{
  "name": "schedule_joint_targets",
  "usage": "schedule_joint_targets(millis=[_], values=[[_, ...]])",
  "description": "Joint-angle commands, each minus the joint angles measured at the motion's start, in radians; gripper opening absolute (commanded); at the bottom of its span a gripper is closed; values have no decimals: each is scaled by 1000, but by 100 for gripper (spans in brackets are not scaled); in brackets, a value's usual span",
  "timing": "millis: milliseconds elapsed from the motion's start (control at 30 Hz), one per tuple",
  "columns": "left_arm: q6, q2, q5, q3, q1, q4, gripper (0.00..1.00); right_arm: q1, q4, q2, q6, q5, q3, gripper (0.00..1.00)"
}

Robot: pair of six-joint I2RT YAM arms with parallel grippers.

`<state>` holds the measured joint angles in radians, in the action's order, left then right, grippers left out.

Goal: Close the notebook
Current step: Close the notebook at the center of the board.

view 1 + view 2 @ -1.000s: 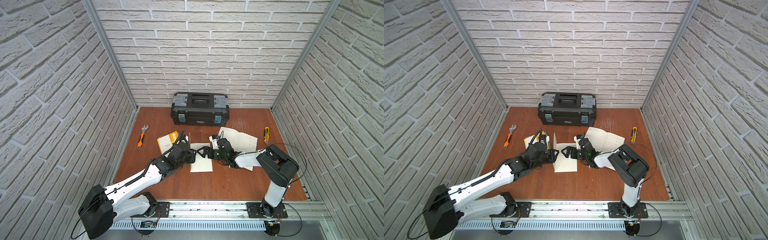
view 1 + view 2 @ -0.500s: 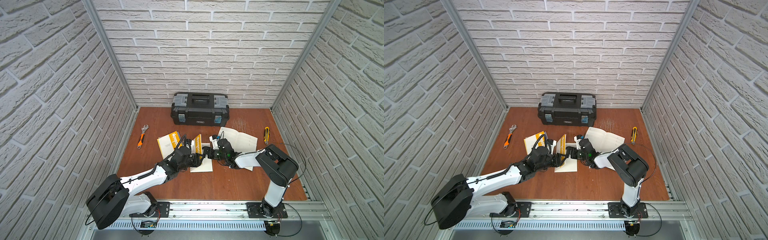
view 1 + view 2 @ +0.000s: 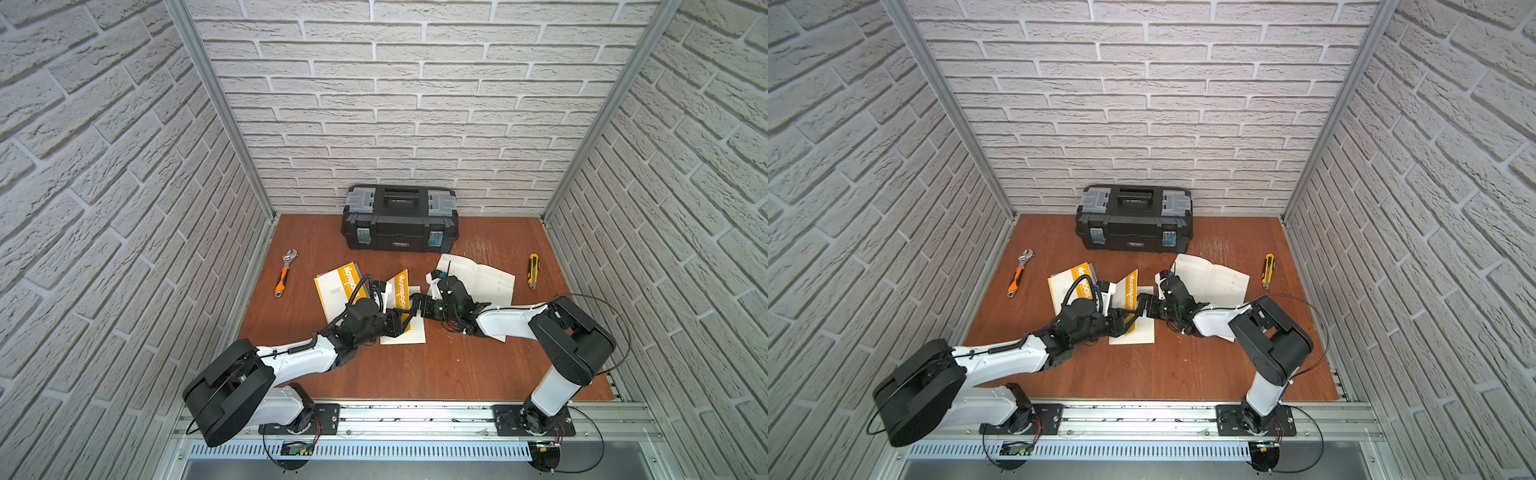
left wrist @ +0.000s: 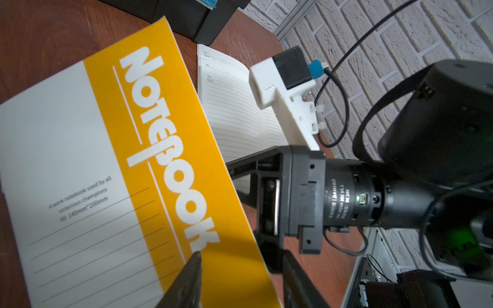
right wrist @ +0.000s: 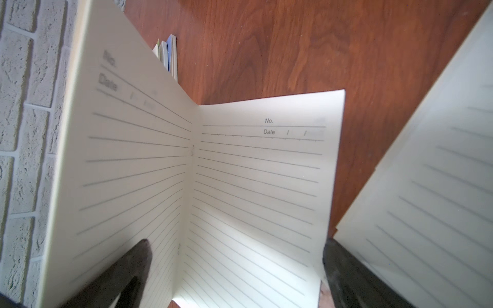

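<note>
Left wrist view: notebook [image 4: 80, 160], yellow cover half-raised between parted left fingers [image 4: 186, 282]. Right fingers [image 5: 128, 269] wide, over its lined pages.

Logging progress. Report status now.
Left gripper open, against cover. Right gripper open, over the pages. Notebook half shut, cover tilted up. Right gripper blocks the fold.

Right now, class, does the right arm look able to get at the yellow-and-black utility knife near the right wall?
Probably yes. The yellow-and-black utility knife lies alone on the brown wooden table on that arm's side; its open right tool hangs over the yellow-covered paper notebook.
</note>
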<state>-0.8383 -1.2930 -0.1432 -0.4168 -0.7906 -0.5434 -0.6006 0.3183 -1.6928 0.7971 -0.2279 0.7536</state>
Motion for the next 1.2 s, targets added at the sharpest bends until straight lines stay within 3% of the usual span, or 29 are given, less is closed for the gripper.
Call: schedule_joint_targets(millis=[0, 400, 700, 1167], values=[[34, -15, 46, 22, 8, 60, 47, 5, -42, 99, -50, -14, 87, 100], [33, -83, 34, 19, 5, 19, 46, 8, -246, 231, -189, 124, 144, 100], [16, -212, -9, -10, 5, -96, 45, 9, -365, 336, -285, 231, 195, 100], [-9, -282, -6, -22, 13, -119, 45, 13, -216, 238, -163, 89, 164, 100]])
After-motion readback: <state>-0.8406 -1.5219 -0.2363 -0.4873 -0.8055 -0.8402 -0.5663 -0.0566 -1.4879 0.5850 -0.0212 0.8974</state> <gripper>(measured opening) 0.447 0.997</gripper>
